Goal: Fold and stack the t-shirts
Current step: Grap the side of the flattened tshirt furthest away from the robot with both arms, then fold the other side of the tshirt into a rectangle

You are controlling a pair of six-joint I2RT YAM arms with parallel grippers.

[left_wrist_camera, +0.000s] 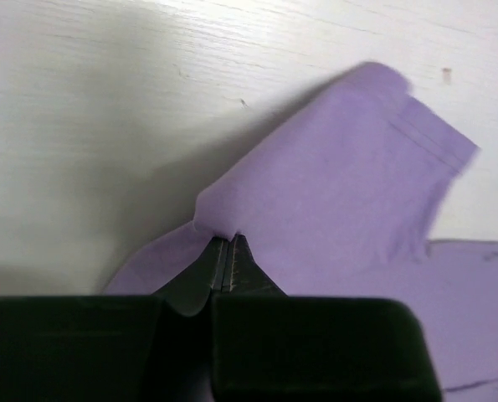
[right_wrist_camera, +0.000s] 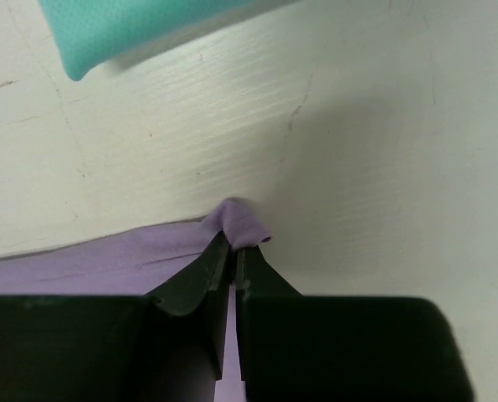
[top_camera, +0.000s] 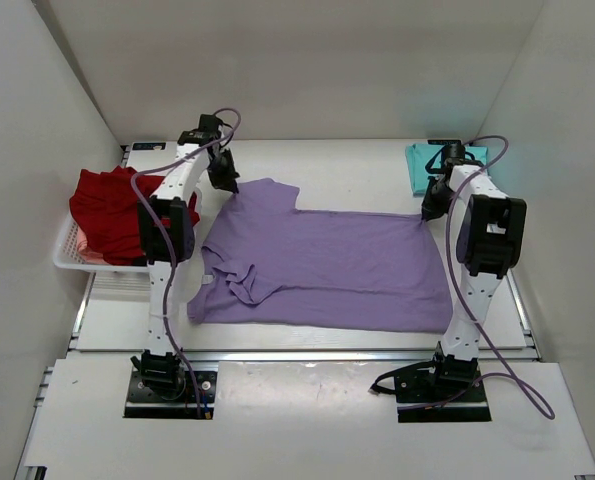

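The left gripper (left_wrist_camera: 226, 248) and right gripper (right_wrist_camera: 234, 249) pinch the lavender t-shirt (top_camera: 327, 265) at its far edge. Limp, light cotton likely sags between them; corners grip best.

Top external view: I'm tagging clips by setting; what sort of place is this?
Probably a robot test booth, not a home: bare white walls box in a table, and a left arm and a right arm are bolted at its near edge, holding a lavender t-shirt.
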